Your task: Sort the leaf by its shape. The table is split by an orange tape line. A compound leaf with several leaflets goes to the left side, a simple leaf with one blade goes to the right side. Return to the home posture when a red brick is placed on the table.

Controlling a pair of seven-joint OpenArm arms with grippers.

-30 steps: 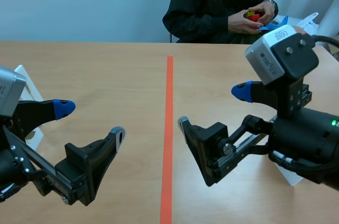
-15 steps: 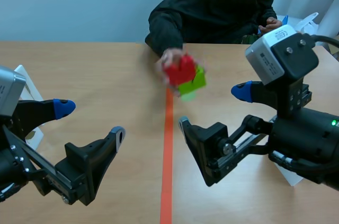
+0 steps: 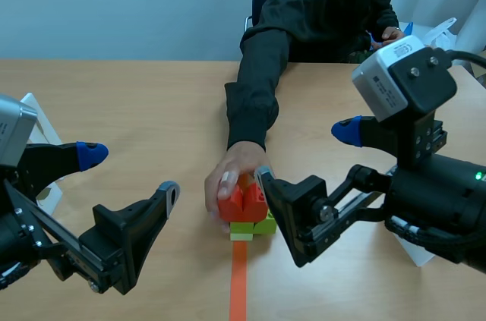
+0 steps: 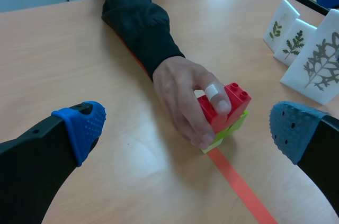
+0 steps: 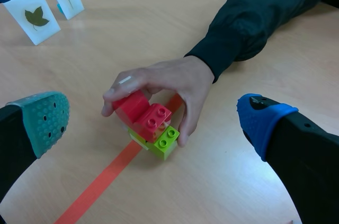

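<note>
Brick [image 3: 244, 198], red: guessing rigid light plastic, pinch flat sides; hand [image 3: 230, 175] on it, 3 o'clock of left gripper [image 3: 130, 173]. It and right gripper [image 3: 306, 153] gaping, empty.

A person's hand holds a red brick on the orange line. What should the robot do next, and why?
Probably retreat to home posture, gripping nothing: the hand holds the red brick, atop a green brick, on the tape line; left gripper and right gripper are open, empty.
</note>
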